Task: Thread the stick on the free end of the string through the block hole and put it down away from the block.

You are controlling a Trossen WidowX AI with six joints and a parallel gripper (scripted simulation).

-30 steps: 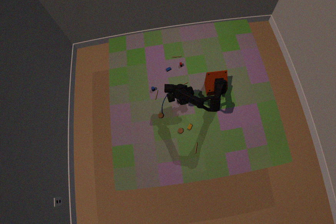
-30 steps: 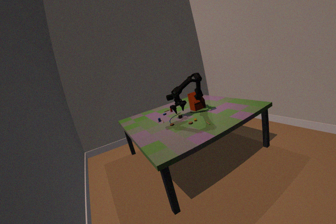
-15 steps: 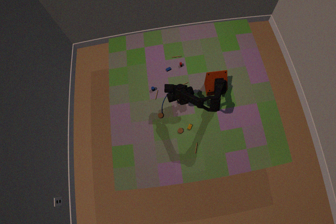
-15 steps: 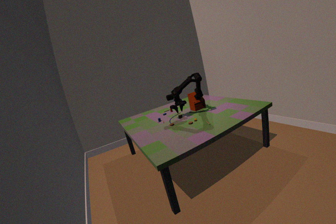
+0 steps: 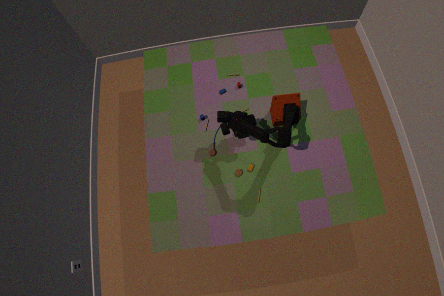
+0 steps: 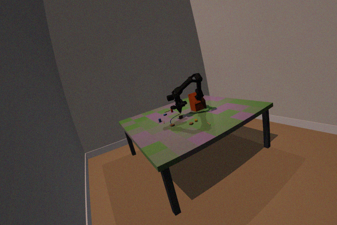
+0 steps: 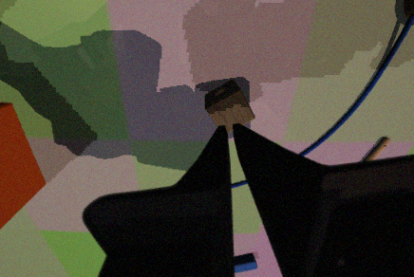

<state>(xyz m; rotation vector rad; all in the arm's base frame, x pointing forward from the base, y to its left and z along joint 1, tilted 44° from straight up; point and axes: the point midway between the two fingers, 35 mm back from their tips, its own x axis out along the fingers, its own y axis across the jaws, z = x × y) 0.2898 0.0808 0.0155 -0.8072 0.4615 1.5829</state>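
The wooden block (image 6: 181, 117) (image 7: 230, 106) stands on the table; the arm covers it in the top view. The wooden button (image 5: 212, 152) (image 6: 172, 125) lies on the table with the blue string (image 5: 214, 138) (image 7: 351, 111) curving away from it. The string's stick (image 5: 245, 110) lies on the table, its end showing beside the arm; in the wrist view a finger hides it. My gripper (image 6: 180, 112) (image 7: 229, 131) is shut with only a narrow gap between the tips and nothing seen in it. It hangs above the table close to the block; its exact height is unclear.
Loose sticks (image 5: 207, 125) (image 5: 233, 74) (image 5: 259, 195) lie around. A blue cylinder (image 5: 202, 117), a blue piece (image 5: 222, 91) and a red piece (image 5: 239, 85) lie towards the back. A yellow piece (image 5: 250, 167) lies beside a second round button (image 5: 238, 172). The orange base (image 6: 194, 103) carries the arm.
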